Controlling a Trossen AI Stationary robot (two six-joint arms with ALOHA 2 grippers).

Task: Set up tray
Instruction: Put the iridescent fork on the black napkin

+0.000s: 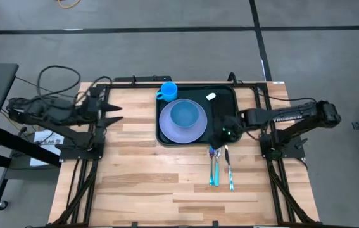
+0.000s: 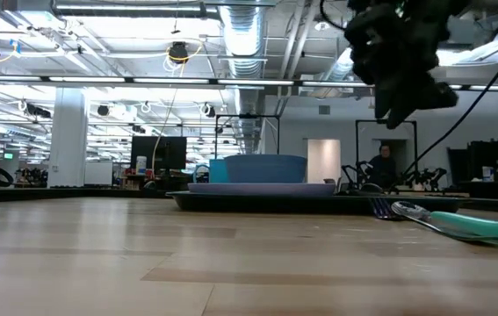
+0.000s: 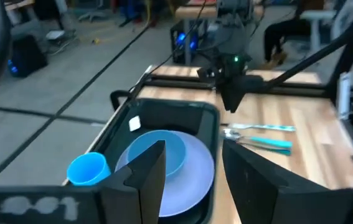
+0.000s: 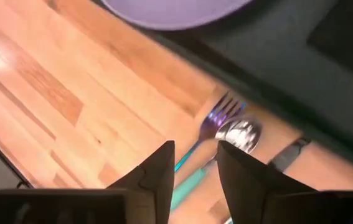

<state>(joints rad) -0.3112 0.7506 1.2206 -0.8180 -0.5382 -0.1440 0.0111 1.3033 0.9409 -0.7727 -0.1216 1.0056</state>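
Observation:
The dark green tray (image 1: 227, 94) lies at the table's far middle. On it sits a lavender plate (image 1: 174, 134) with a blue bowl (image 1: 187, 116) on top, and a blue cup (image 1: 166, 91) stands at its far left corner. A teal-handled fork (image 1: 214, 168) and spoon (image 1: 229, 170) lie on the wood just near of the tray. My right gripper (image 1: 228, 131) hangs open above the tray's near right edge; in its wrist view the fork head (image 4: 216, 119) and spoon bowl (image 4: 239, 132) lie below the open gripper (image 4: 195, 163). My left gripper (image 1: 117, 113) moves, part open, high over the table's left.
A small white scrap (image 1: 211, 96) and a darker flat rectangle (image 4: 344, 31) lie in the tray's right part. Bare wood (image 1: 147, 183) spreads over the near half of the table. A person (image 2: 382, 167) sits in the room beyond the far edge.

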